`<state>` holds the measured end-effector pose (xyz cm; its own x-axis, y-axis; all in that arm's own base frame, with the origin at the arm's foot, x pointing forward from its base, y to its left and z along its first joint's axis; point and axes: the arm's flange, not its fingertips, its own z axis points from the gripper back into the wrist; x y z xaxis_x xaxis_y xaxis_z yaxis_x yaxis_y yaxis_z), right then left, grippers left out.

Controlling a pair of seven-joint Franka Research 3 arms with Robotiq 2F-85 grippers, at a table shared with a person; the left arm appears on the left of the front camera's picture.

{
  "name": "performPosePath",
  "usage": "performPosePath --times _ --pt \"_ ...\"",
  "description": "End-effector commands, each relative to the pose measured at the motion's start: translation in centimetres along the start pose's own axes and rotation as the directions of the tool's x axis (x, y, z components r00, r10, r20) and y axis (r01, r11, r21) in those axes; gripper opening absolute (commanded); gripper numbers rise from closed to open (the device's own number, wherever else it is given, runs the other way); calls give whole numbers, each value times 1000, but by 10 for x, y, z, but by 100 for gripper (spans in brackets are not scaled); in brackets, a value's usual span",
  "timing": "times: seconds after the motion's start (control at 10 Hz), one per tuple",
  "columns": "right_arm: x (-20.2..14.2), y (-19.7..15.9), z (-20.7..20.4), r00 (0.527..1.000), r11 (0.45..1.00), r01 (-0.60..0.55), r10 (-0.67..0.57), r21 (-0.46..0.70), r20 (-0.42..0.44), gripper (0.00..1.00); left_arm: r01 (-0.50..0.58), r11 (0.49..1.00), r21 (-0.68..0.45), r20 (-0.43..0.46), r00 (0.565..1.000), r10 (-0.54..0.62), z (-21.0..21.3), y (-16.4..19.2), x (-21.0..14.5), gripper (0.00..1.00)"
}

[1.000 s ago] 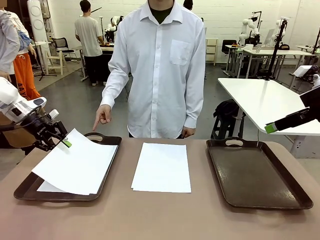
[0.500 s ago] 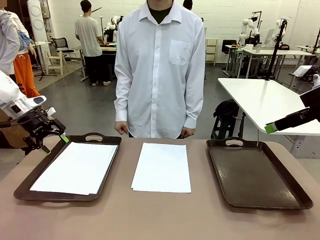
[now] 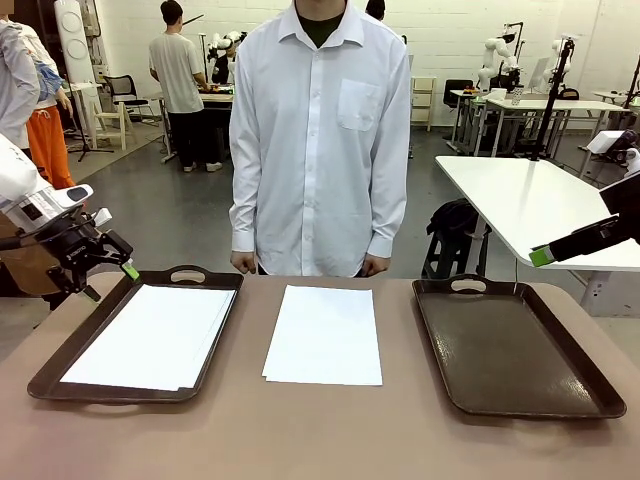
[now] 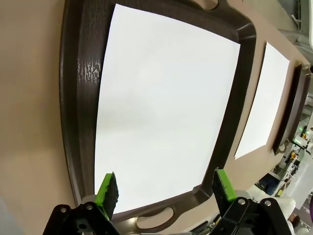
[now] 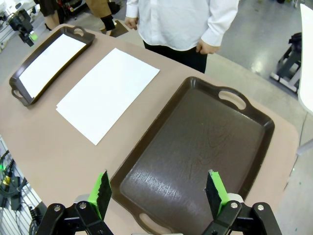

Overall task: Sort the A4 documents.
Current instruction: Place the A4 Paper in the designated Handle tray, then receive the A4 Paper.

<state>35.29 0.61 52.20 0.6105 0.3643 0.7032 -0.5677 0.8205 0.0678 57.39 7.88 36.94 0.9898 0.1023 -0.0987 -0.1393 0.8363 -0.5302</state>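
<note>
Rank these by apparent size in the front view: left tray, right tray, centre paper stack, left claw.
Largest: left tray and right tray, which look alike, so unranked.
Then centre paper stack.
Smallest: left claw, open.

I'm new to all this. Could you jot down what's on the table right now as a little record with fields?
table: brown, with a person in a white shirt standing at the far side
left tray: dark brown, holds white sheets lying flat
middle: stack of sheets on the bare table
right tray: dark brown, nothing in it
left gripper: open, by the left tray's far corner, holding nothing
right gripper: open, raised near the right tray, holding nothing
</note>
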Motion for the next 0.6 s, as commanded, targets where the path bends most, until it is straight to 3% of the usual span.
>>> performPosePath --times 0.0,0.5 --pt "0 0 -2 1000 1000 3 -3 12 2 100 2 1000 13 -4 1000 -2 -1 3 2 100" --pt "0 0 -2 1000 1000 3 -3 12 2 100 2 1000 13 -4 1000 -2 -1 3 2 100"
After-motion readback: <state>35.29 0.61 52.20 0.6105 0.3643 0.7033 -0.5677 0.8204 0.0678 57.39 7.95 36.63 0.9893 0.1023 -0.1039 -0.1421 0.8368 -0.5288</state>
